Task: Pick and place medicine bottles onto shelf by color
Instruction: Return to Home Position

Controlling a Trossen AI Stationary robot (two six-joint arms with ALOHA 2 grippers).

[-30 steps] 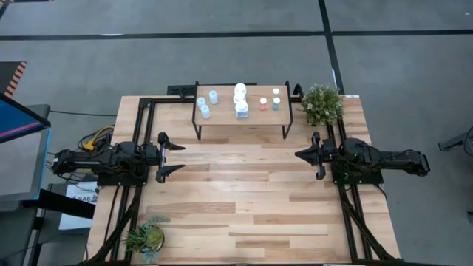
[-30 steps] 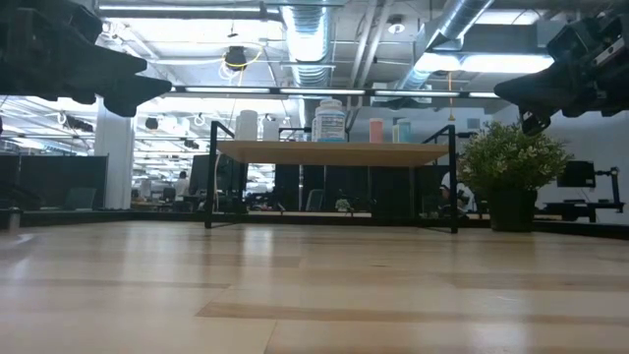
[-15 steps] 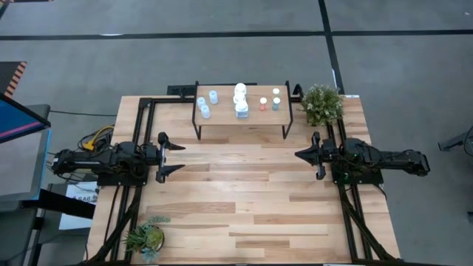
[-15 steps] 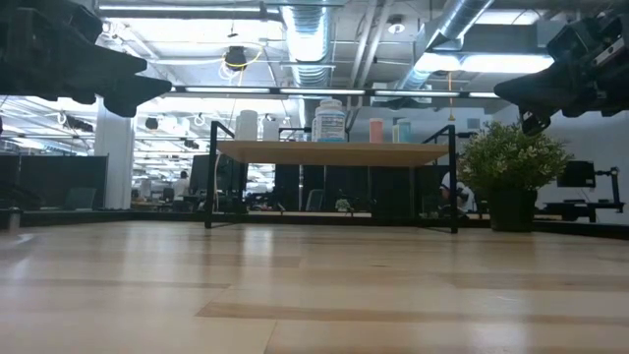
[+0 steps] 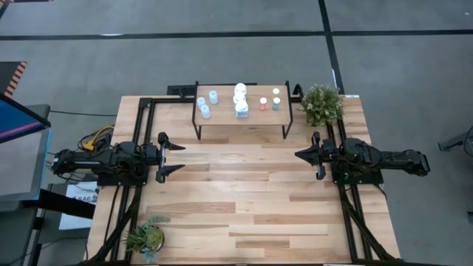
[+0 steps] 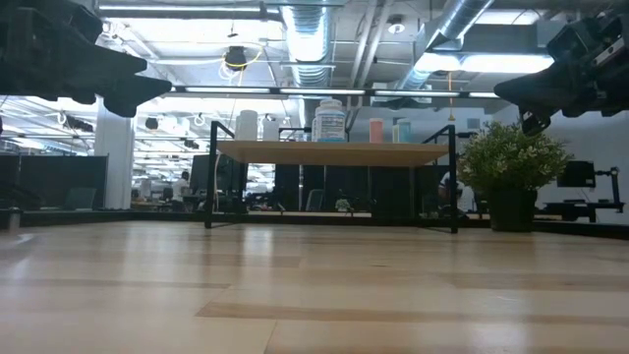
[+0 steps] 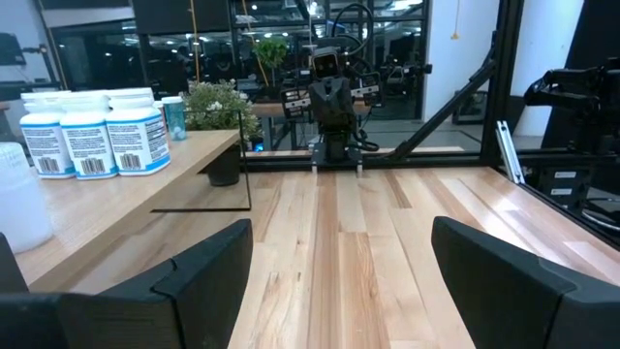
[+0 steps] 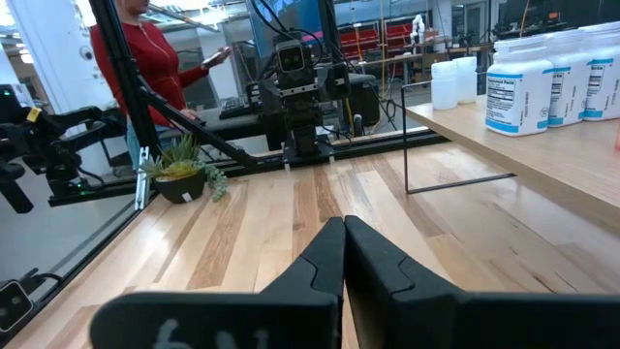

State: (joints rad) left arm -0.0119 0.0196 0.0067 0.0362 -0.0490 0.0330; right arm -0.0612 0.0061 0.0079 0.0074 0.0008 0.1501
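Bottles (image 5: 242,100), approx 9, on shelf (image 5: 247,121); L gripper (image 5: 182,157), R gripper (image 5: 298,154) distant

Bright, even o/h light; faint shadows

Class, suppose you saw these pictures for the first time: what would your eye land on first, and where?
The shelf at the far edge of the table draws the eye, with three white medicine bottles in a row at its middle and tiny bottles on both sides. The left gripper, open, and the right gripper, shut, face each other across the table.
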